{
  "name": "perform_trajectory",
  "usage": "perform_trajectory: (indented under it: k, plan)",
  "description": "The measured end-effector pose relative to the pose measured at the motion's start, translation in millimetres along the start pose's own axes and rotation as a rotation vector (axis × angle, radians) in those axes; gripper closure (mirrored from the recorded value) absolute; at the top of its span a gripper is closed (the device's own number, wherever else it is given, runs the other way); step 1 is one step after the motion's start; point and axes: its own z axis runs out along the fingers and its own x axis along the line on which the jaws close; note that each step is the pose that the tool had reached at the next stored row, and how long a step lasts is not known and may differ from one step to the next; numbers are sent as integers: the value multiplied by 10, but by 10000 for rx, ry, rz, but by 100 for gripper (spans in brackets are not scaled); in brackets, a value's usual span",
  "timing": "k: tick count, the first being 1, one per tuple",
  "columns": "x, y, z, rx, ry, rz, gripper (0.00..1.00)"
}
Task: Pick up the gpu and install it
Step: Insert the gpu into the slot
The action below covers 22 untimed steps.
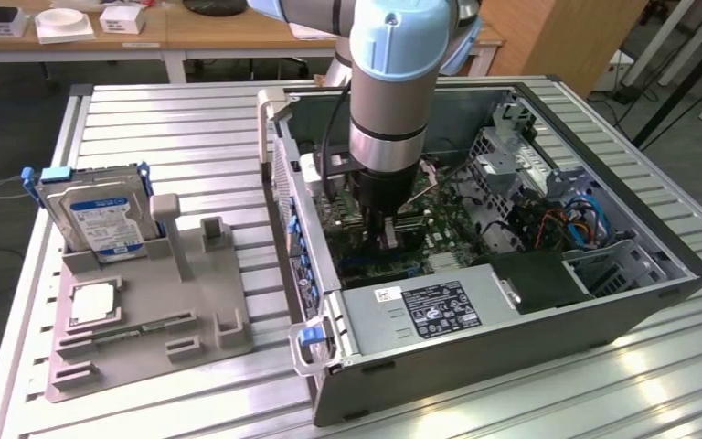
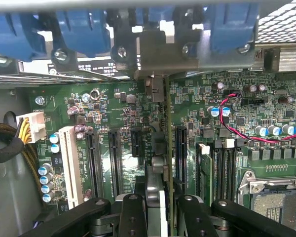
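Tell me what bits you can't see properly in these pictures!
- The gpu, wrist view: it is seen edge-on, so its flat faces are hidden.
- Whether the gpu sits in a slot yet: its own edge hides that in the wrist view, and the arm blocks it in the exterior view.
- The hard drive label, exterior view: the print is too small to read.
- The processor socket, wrist view: cut off by the picture's edge.

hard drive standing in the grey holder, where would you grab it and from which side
Probably the top edge of the silver boxy hard drive, from above, pinching its two broad faces: it stands upright, its bottom sunk in the grey plastic holder.
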Motion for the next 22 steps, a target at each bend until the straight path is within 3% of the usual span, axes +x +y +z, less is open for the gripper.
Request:
perform_trajectory:
  k: [22]
  plan:
    - [0,0,0,0,0,0,71]
